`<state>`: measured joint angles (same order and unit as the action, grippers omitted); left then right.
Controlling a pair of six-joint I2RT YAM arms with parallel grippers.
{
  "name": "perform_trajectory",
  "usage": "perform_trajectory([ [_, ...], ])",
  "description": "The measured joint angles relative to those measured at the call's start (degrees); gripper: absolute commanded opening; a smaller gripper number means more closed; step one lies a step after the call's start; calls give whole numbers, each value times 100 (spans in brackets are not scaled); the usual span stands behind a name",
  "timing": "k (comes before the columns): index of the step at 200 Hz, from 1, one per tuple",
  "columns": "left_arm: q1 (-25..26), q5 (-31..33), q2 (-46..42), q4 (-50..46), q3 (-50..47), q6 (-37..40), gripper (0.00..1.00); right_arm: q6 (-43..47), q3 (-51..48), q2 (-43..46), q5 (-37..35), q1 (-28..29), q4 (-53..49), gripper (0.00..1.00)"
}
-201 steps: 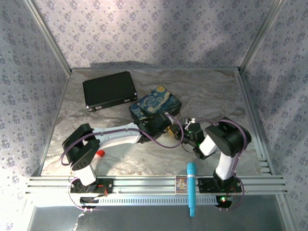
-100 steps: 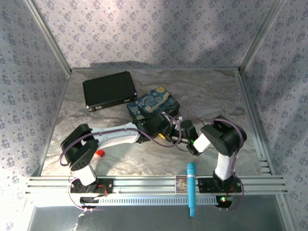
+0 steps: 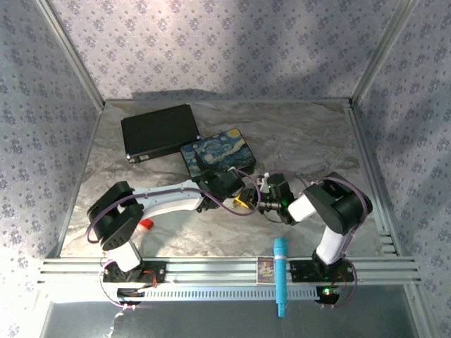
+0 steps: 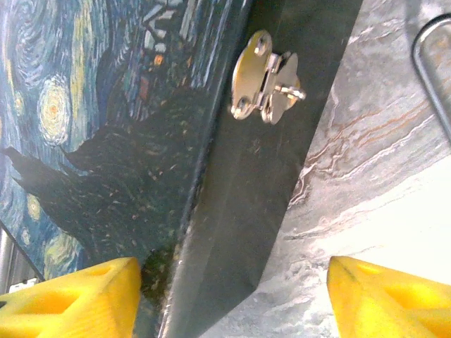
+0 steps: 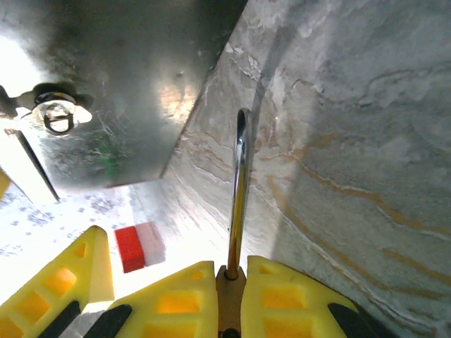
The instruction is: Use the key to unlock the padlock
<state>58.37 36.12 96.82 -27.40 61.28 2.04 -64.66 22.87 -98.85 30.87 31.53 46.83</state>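
My right gripper (image 5: pixel 230 271) is shut on the padlock's brass-yellow body (image 5: pixel 230 299). Its silver shackle (image 5: pixel 239 176) sticks straight out over the marbled table. In the top view the right gripper (image 3: pixel 268 196) (image 3: pixel 243 200) sits just right of my left gripper, both at mid-table in front of the painted box (image 3: pixel 215 155). In the left wrist view the left gripper (image 4: pixel 232 289) stands wide open over the box's dark front wall, with nothing between its yellow fingertips (image 4: pixel 77 299). The shackle's curve (image 4: pixel 428 67) shows at the upper right there. The key is hidden.
The box's silvery hasp (image 4: pixel 266 86) faces the grippers. A black case (image 3: pixel 158 132) lies at the back left. A red cap (image 3: pixel 146 224) rests near the left arm's base. A blue pen (image 3: pixel 280 274) and a small card (image 3: pixel 266 268) lie on the front rail.
The right gripper has moved left with the padlock, and the left gripper has moved left too. The painted box has slid a little to the left and turned slightly.
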Motion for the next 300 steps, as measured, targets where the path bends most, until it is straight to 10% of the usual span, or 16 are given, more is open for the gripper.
perform_trajectory([
  [74,-26,380,2,-302,-103,-525,86,2168,1484,612,-146,-214,-4413,7],
  [211,-275,352,-1899,-127,-708,-1154,100,3480,2157,1021,-822,-544,-6902,59],
  [230,-553,326,-2638,76,-1049,-1408,100,3589,2166,1329,-1279,-553,-7219,98],
  [300,-3178,245,-4686,953,-2789,-2236,100,4194,2444,3523,-4028,-627,-7455,99],
])
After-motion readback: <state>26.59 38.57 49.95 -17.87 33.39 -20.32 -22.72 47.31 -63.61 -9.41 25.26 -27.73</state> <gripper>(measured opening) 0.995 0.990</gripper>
